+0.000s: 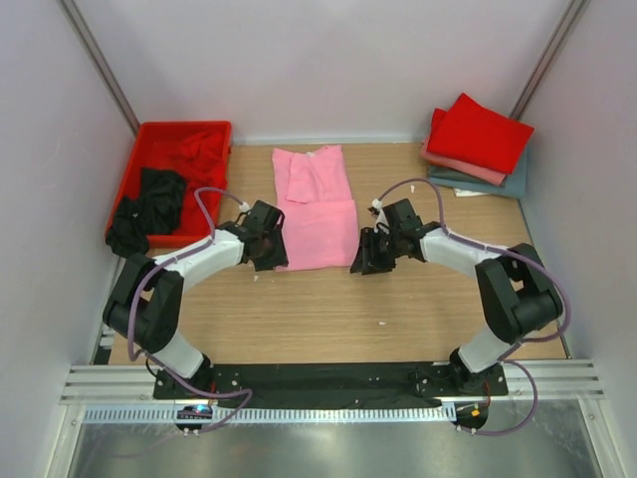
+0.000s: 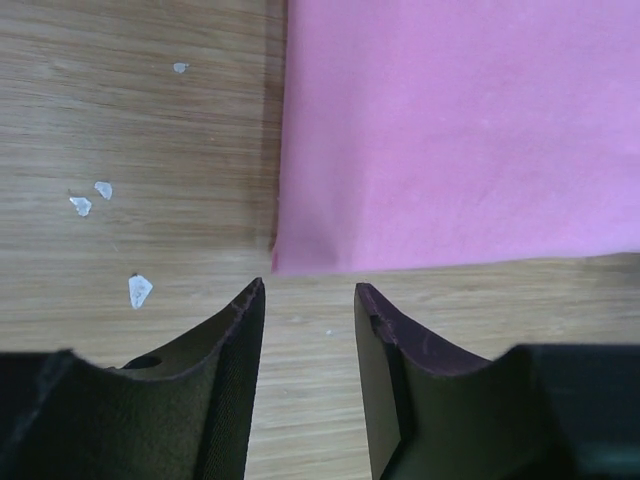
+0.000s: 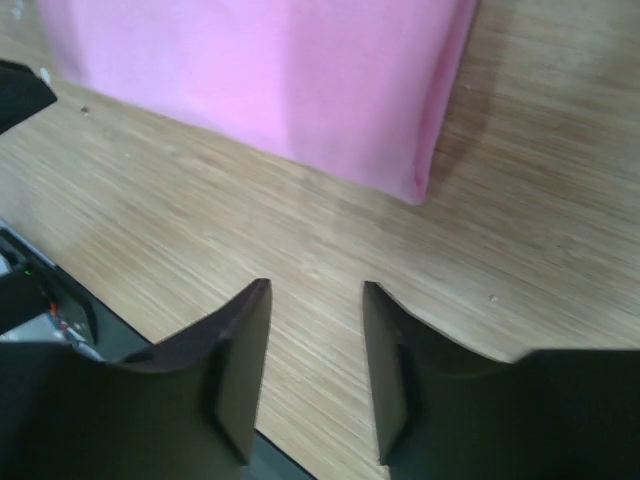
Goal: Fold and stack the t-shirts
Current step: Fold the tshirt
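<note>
A light pink t-shirt (image 1: pixel 317 207) lies partly folded at the middle of the table, its near half doubled over. My left gripper (image 1: pixel 271 251) sits at its near left corner (image 2: pixel 300 262), open, with only bare wood between the fingers. At the near right corner (image 3: pixel 418 190) my right gripper (image 1: pixel 364 255) is also open and holds nothing. A stack of folded t-shirts (image 1: pixel 478 144), bright red on top of salmon and grey-blue, rests at the back right. Black (image 1: pixel 149 204) and red (image 1: pixel 199 149) t-shirts lie crumpled in the tray.
The red plastic tray (image 1: pixel 149 134) stands at the back left of the table. Small white flecks (image 2: pixel 100 195) dot the wood left of the pink shirt. White walls close in the table on three sides.
</note>
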